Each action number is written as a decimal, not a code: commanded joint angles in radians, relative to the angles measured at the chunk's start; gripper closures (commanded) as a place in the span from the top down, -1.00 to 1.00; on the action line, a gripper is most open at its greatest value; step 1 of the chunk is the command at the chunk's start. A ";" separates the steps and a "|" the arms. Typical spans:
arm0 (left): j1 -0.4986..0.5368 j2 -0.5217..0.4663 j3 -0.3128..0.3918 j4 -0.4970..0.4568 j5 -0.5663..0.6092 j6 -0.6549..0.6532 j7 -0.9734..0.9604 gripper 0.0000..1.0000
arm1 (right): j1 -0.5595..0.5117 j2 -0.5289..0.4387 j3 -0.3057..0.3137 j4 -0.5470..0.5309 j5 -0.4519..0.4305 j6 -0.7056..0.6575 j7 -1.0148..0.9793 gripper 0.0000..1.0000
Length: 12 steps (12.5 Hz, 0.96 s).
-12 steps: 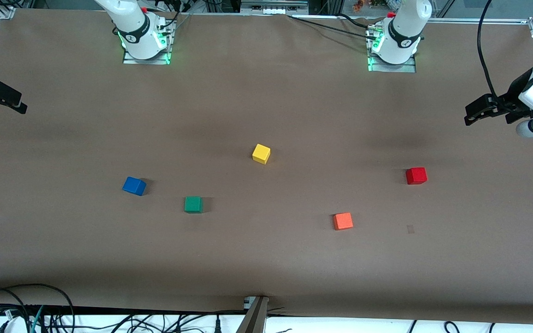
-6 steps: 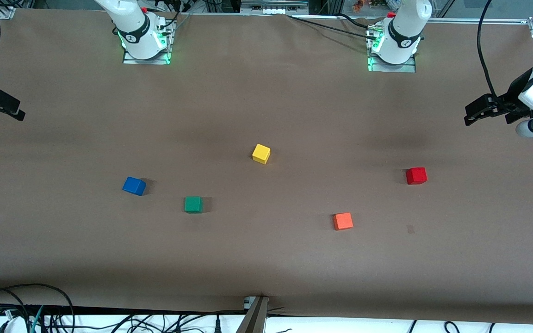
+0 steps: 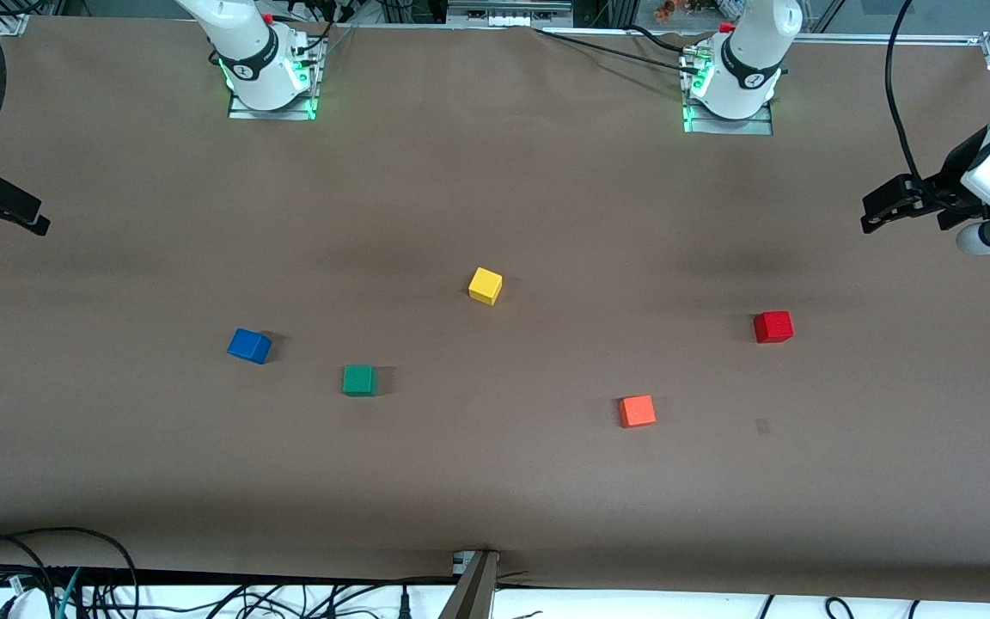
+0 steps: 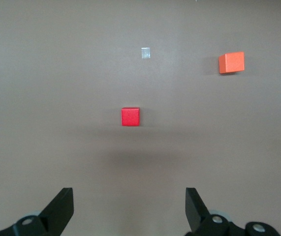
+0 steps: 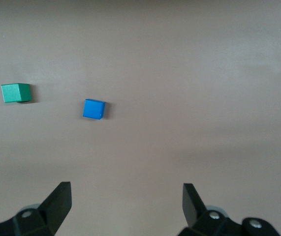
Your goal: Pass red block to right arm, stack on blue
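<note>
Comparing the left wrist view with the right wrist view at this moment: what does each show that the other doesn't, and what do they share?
Only the left wrist view shows the red block, the orange cube and a small pale patch on the table. Only the right wrist view shows the blue cube and the green cube. Both show bare brown table and their own gripper, the left gripper and the right gripper, open, empty and up in the air over the table, short of its block.
</note>
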 commanded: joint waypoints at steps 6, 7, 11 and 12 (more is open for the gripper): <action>0.005 -0.001 -0.003 0.012 -0.009 -0.009 -0.004 1.00 | 0.003 -0.006 0.011 -0.017 0.001 -0.049 0.019 1.00; 0.005 -0.001 -0.003 0.012 -0.009 -0.009 -0.004 1.00 | 0.003 -0.006 0.011 -0.017 0.001 -0.048 0.019 1.00; 0.005 -0.001 -0.003 0.012 -0.009 -0.009 -0.003 1.00 | 0.003 -0.006 0.009 -0.026 0.001 -0.039 0.019 1.00; 0.005 -0.001 -0.003 0.012 -0.009 -0.009 -0.003 1.00 | 0.003 -0.007 0.009 -0.026 0.001 -0.037 0.019 1.00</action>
